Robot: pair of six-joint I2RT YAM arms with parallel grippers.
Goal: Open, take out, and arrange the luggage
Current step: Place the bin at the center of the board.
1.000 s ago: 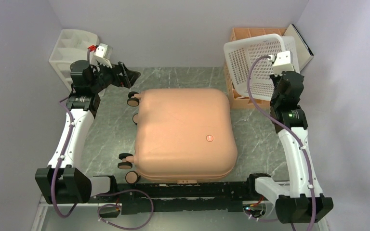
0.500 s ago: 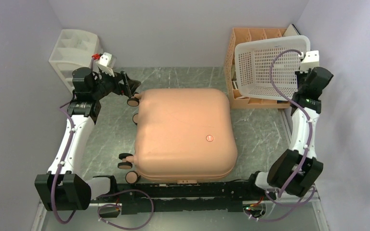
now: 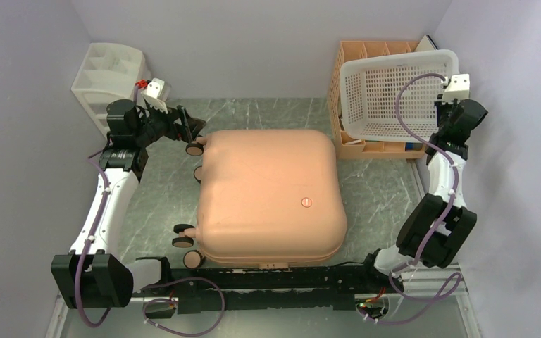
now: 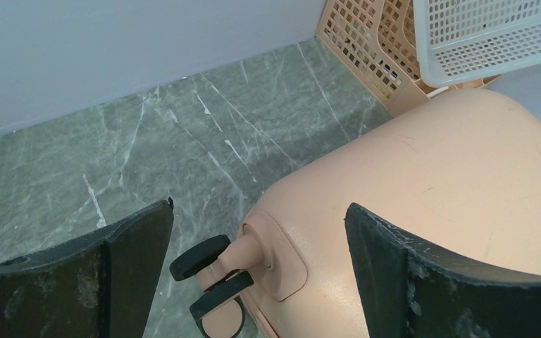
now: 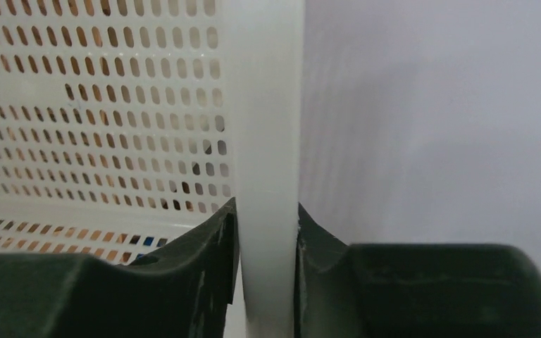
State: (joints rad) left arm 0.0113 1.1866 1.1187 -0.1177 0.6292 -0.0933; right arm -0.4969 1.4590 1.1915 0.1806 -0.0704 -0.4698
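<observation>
The salmon-pink luggage point(image 3: 271, 195) lies flat and closed in the middle of the table, wheels to the left, round logo point(image 3: 307, 203) on top. My left gripper point(image 3: 191, 129) is open at its far left corner, beside the top wheel point(image 3: 195, 148). In the left wrist view the fingers point(image 4: 134, 246) straddle that wheel point(image 4: 208, 271) and the shell corner point(image 4: 423, 183) without touching. My right gripper point(image 3: 442, 105) is shut on the rim point(image 5: 268, 169) of a white perforated basket point(image 3: 394, 98), holding it up over the rack at the far right.
An orange-tan slotted file rack point(image 3: 358, 53) stands at the far right under the basket; it also shows in the left wrist view point(image 4: 366, 39). A white drawer organiser point(image 3: 109, 70) stands at the far left corner. Walls close in on three sides.
My right arm has swung the white basket right and toward the far corner, levelling it over the rack. My left gripper has dropped closer to the luggage's top wheel.
</observation>
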